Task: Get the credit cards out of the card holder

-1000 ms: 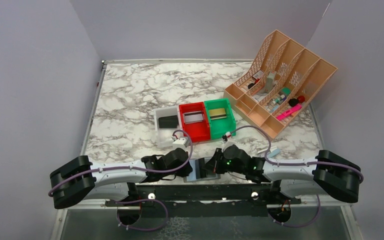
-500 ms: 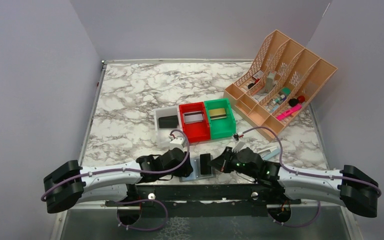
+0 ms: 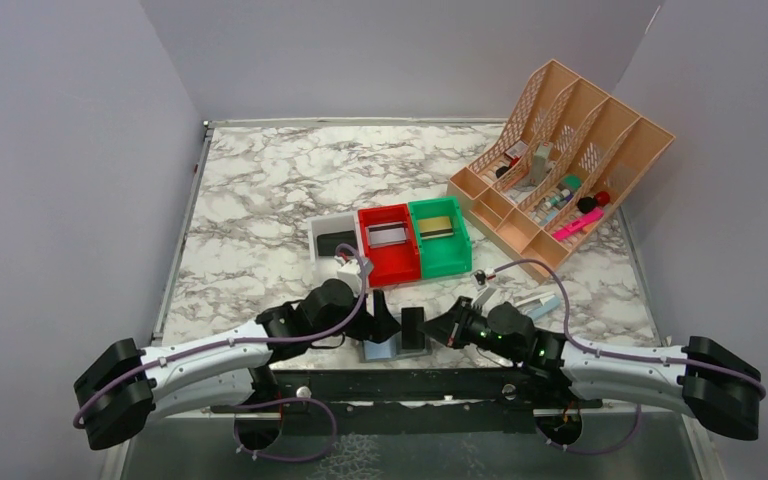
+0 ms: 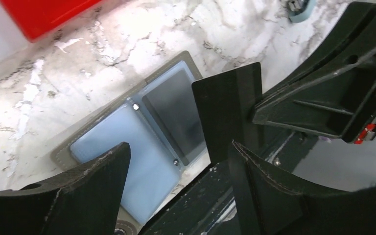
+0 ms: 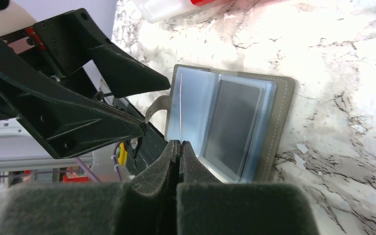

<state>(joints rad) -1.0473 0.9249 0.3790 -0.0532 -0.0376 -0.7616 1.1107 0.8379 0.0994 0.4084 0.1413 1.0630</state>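
Right gripper (image 5: 179, 144): jaws pressed together on the right edge of a black card (image 4: 227, 112). The card is held out sideways, broad face up, and the right wrist view shows it only as a thin line. It is above the open card holder (image 4: 112, 142); I cannot tell whether its far edge touches the holder.

Left gripper (image 4: 176, 152): jaws spread wide, nothing between them. It hangs low over the holder, with one finger (image 4: 93, 181) over the pale blue panel and the other beside the black card. The two grippers face each other closely across the card.

Card holder: lies flat and open at the middle of the near edge of the marble surface (image 3: 260, 190), pale blue panel to the left, grey panel to the right. A dark insert shows in the grey panel.

Just beyond the holder, toward the centre of the surface, three bins sit in a row, touching:
- White bin (image 3: 332, 220) with a dark card (image 3: 337, 243) in it.
- Red bin (image 3: 400, 270) with a silvery card (image 3: 388, 236).
- Green bin (image 3: 450, 262) with a gold card (image 3: 437, 228).

A pale-blue stick (image 3: 545, 300) lies near the right edge. A peach organiser (image 3: 560, 150) with small items sits at the far right corner.
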